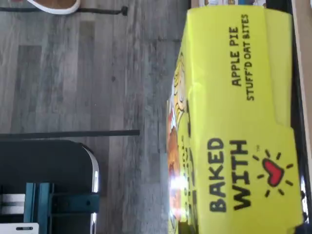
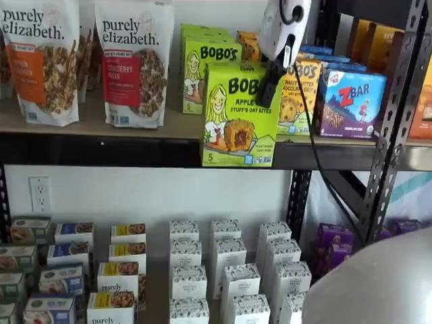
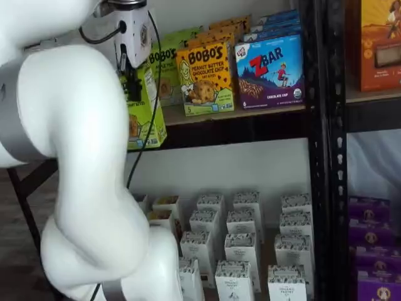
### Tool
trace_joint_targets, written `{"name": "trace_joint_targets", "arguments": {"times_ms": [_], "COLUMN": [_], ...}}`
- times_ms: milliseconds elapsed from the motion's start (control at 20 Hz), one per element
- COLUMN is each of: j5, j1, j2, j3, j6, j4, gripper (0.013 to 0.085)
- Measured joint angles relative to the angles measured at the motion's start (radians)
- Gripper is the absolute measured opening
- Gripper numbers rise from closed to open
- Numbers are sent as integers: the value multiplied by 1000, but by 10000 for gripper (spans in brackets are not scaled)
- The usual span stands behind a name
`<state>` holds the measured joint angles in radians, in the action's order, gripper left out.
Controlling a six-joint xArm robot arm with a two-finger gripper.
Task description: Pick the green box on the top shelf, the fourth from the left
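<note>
The green box (image 2: 236, 115) is a lime-green Bobo's Apple Pie carton. It hangs upright in front of the top shelf's black front rail (image 2: 101, 148), its bottom edge below the board. My gripper (image 2: 270, 84) is shut on it from above at its upper right corner, with one black finger showing under the white body. In a shelf view the gripper (image 3: 131, 84) sits against the box (image 3: 149, 116), left of the shelf rail (image 3: 238, 128). The wrist view shows the box's lid (image 1: 234, 122) close up, over grey floor.
More green Bobo's boxes (image 2: 202, 64) stand behind on the shelf. A yellow-orange Bobo's box (image 2: 300, 94) and a blue Zbar box (image 2: 351, 101) stand to the right, granola bags (image 2: 131, 61) to the left. A black upright (image 2: 398, 115) is at the right. White cartons (image 2: 223, 270) fill the lower shelf.
</note>
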<state>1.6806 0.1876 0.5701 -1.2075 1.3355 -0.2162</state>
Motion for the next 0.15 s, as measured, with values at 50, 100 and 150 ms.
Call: {"name": "trace_joint_targets", "arguments": {"times_ms": [50, 100, 150], "j5": [-4, -8, -12], "j1": [-1, -3, -6], "j2": [8, 15, 25], "j3": [11, 22, 35], "j6": [2, 5, 8], "j4": [2, 4, 6], "gripper": [290, 290, 290]}}
